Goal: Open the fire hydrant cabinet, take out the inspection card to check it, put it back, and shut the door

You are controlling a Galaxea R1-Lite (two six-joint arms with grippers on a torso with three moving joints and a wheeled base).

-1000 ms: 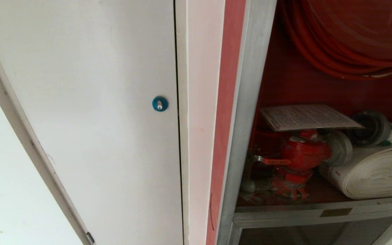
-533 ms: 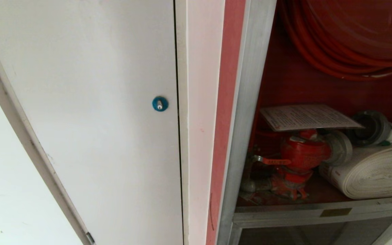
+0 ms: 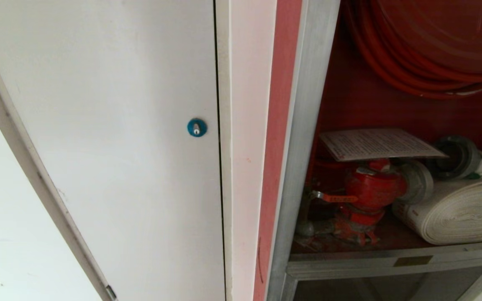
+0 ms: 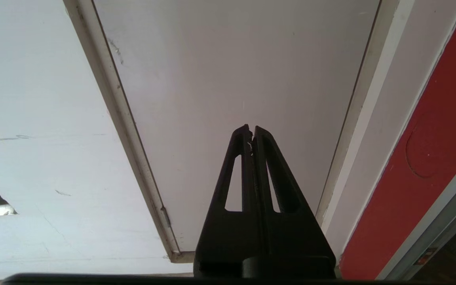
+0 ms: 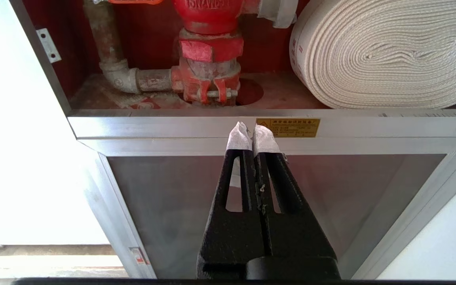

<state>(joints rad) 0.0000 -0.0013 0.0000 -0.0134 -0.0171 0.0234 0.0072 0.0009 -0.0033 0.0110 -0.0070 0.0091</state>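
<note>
**Cabinet standing open, card lying on the valve**

The tall silver aluminium-framed fire hydrant cabinet is showing its red inside, with no upper glass door covering the opening in any view. The thin pale grey-white inspection card is lying flat on top of the red hydrant valve, beside the rolled white hose and beneath the coiled red hose reel. The right gripper is hovering in front of the silver crossbar above the smaller lower glass door, its white-tipped fingers pressing together on nothing. The left gripper is pointing at the plain white panel door carrying a round blue lock, fingers likewise together
</note>
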